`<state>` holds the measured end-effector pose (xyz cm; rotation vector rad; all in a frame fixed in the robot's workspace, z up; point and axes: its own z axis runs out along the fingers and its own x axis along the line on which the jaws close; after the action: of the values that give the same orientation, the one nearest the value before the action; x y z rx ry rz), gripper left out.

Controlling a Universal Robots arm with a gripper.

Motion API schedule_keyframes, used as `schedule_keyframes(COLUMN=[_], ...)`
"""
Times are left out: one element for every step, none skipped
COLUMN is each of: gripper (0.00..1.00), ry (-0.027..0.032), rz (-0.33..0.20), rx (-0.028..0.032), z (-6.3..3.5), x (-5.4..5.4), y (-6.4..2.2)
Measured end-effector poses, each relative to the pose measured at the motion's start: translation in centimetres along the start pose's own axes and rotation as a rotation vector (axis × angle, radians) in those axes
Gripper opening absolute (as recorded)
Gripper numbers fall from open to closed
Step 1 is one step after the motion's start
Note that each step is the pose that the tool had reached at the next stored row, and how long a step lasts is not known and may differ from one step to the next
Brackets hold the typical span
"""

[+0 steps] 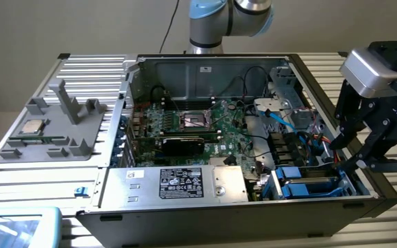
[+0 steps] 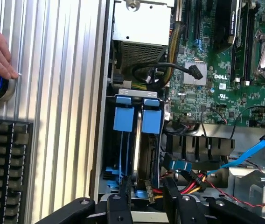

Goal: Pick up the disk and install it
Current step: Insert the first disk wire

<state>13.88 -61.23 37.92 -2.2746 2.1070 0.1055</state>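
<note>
Item: the disk (image 2: 147, 158), standing on edge in the drive bay at the near corner of the computer case (image 1: 219, 222), on the exterior view's right. My gripper (image 2: 147, 193) is closed on it, one finger against each face. Clearances: a blue carrier (image 2: 123, 119) just beside one face, the case wall beyond it; cable bundle (image 2: 193, 184) near the other face. The case is open above.

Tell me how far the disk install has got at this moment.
Looks done: the disk stands in the case's drive bay, its blue bracket showing, beside a second blue bracket. In hand: the end effector sits right at that bay, over the disk. Left: whether the disk is fully seated cannot be told; it is not yet let go.
</note>
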Motion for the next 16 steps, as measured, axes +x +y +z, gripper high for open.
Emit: schedule_keyframes(gripper=[0.40, 0.40, 0.40, 0.40, 0.40, 0.40, 0.40, 0.40, 0.40, 0.40, 0.40, 0.40, 0.40, 0.40, 0.40, 0.40], ry=[-0.0022, -0.0050, -0.0093, -0.0140, -0.0191, -0.0247, -0.0294, -0.0326, -0.0331, -0.0331, -0.0332, -0.0333, -0.0334, -0.0336, -0.0335, -0.0337], rz=[-0.008, -0.017, -0.025, -0.033, -0.042, -0.051, -0.060, -0.070, -0.074, -0.074, -0.074, -0.074, -0.075, -0.082, -0.097, -0.112], rx=[-0.0005, -0.0009, -0.0011, -0.0013, -0.0016, -0.0018, -0.0019, -0.0024, -0.0027, -0.0027, -0.0028, -0.0028, -0.0027, -0.0031, -0.0042, -0.0057], z=[0.13, 0.25, 0.37, 0.47, 0.56, 0.64, 0.70, 0.74, 0.74, 0.73, 0.74, 0.74, 0.75, 0.76, 0.77, 0.78], x=[0.06, 0.12, 0.17, 0.20, 0.24, 0.26, 0.27, 0.28, 0.28, 0.28, 0.28, 0.28, 0.29, 0.32, 0.31, 0.31], y=[0.07, 0.14, 0.21, 0.27, 0.33, 0.37, 0.39, 0.42, 0.42, 0.43, 0.43, 0.43, 0.44, 0.48, 0.48, 0.48])
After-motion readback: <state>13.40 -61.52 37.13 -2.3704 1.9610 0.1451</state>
